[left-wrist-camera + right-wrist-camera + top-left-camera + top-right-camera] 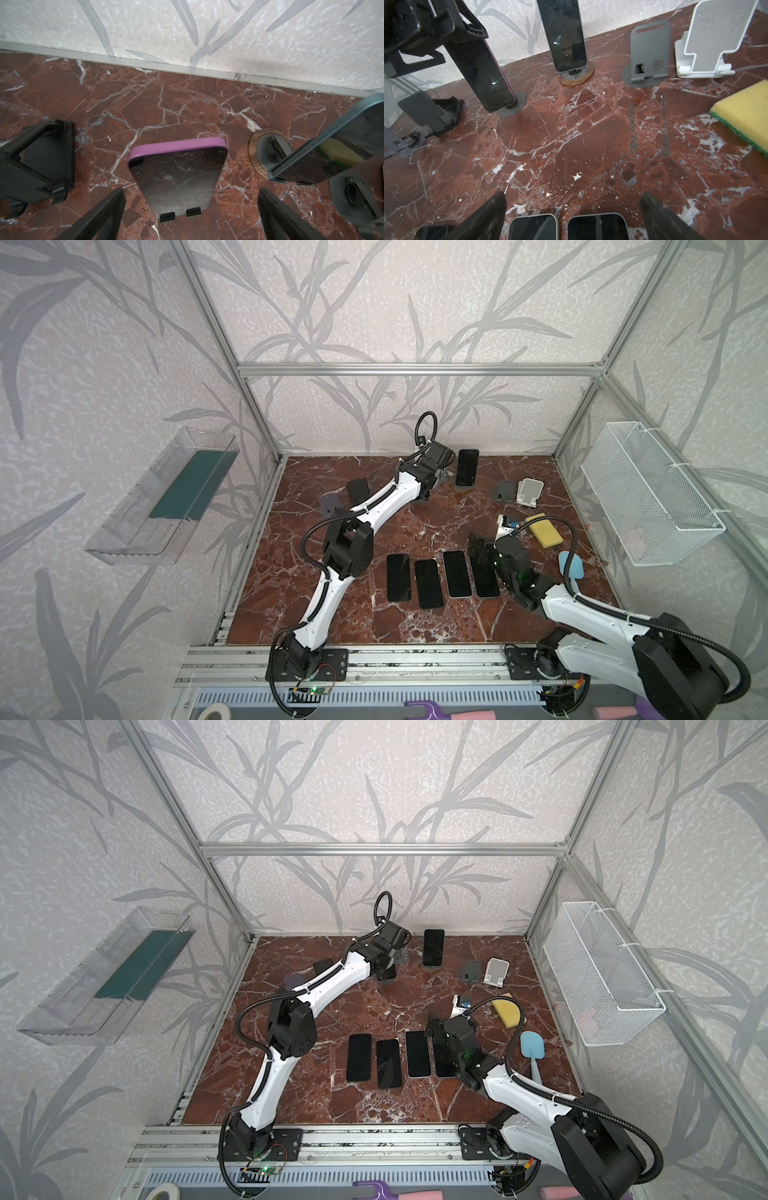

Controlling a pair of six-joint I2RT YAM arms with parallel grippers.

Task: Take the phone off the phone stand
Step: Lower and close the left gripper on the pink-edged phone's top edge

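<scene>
Left pincer (pixel 191 193) gapes wide by the purple-cased phone (pixel 178 166) propped in its phone stand (pixel 517 108); right pincer (pixel 573 196) also wide.

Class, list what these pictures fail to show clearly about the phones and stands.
- Purple-cased phone: mostly hidden under the left arm in both top views.
- Its stand: the left wrist view shows only two lip tabs; the phone covers the rest.
- Blue-edged phone: cut off by the left wrist view's edge.
- Rightmost flat phone: partly covered by the right arm in both top views.
</scene>
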